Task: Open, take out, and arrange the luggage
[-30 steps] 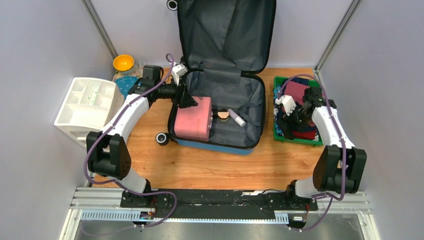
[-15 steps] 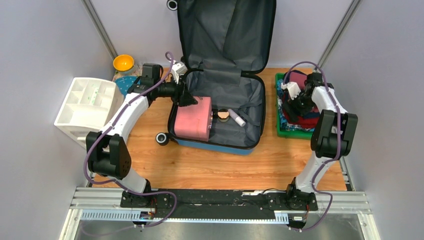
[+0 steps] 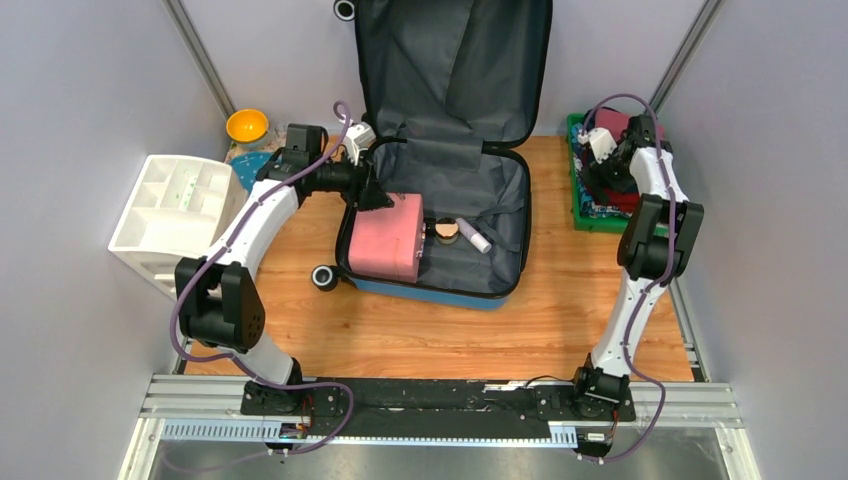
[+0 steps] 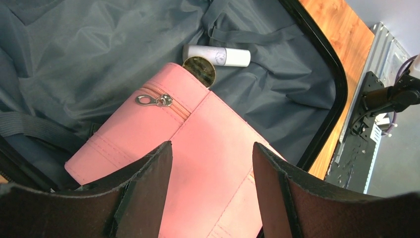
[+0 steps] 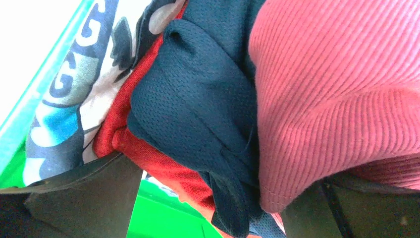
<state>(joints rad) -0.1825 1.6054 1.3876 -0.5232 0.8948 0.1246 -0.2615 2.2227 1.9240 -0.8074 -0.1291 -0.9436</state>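
The luggage lies open at mid-surface, lid against the back wall, showing grey lining and a blue near edge. Inside are a pink case, a compact and a white tube. The left pincer hangs spread over the case. The right pincer, spread wide, sits among clothes in a green tray. The print on the clothes is unreadable.

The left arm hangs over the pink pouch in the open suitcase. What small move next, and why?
Probably lower the left gripper slightly and close on the pink pouch. It hangs open just above the pouch, gripping nothing, and the pouch lies in the suitcase beside a white tube and a round compact, not yet taken out.
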